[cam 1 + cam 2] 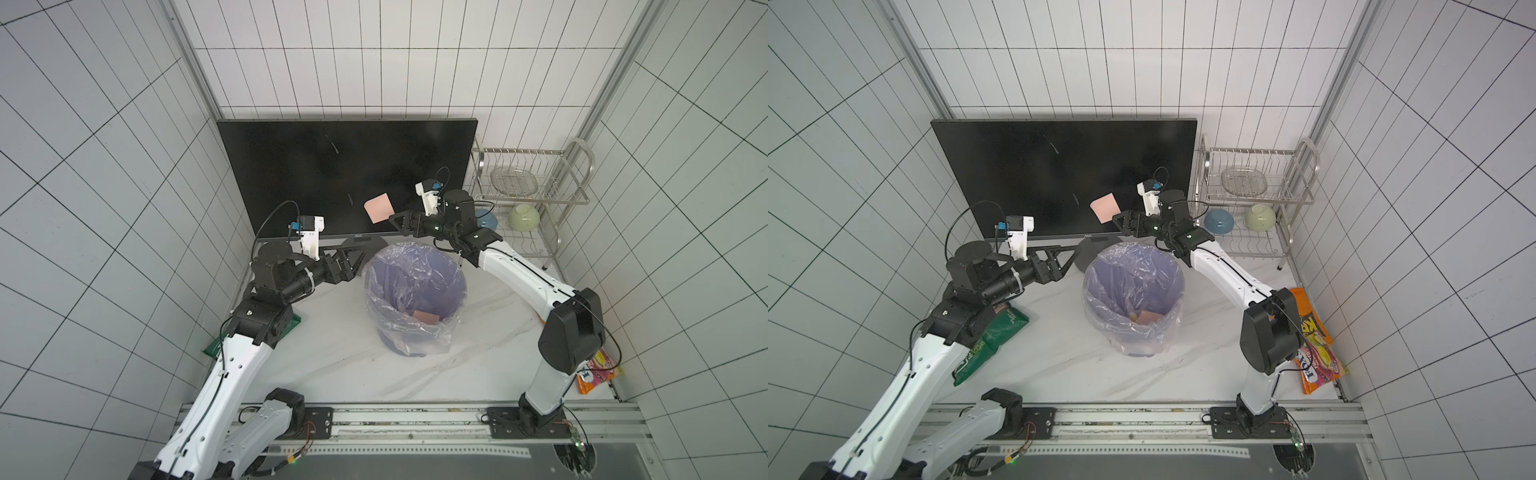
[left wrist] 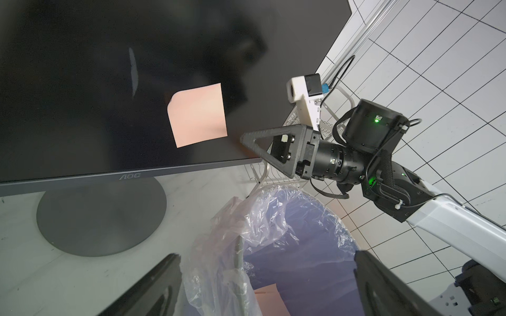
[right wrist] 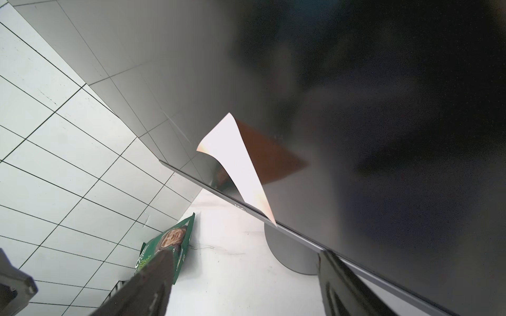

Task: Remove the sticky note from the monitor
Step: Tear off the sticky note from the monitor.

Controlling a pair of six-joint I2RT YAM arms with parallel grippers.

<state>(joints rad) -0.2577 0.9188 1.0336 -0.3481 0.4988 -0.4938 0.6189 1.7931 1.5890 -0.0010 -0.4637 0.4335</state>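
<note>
The monitor stands along the back edge of the surface. The sticky note is stuck on its screen, near the lower edge and slightly right of the middle. Seen from the right wrist, the note curls away from the glass along its loose lower edge, so there is a flap to take hold of.

The right gripper is just beside the note's lower right corner. Its fingers are apart and nothing is between them. The step in hand looks like the grasp on that flap.

To do it well, one finger should slide behind the lifted paper and the other in front. They should close only once the edge sits well between them. A pinch at the very corner would likely slip or tear. The finger nearest the glass should skim it, not press, since a push could scratch the screen or rock the monitor back. Peeling should then run up along the screen from the loose edge, not straight out.

The left gripper hangs at the rim of the lined bin, fingers spread and empty. It is well placed to stay clear.
</note>
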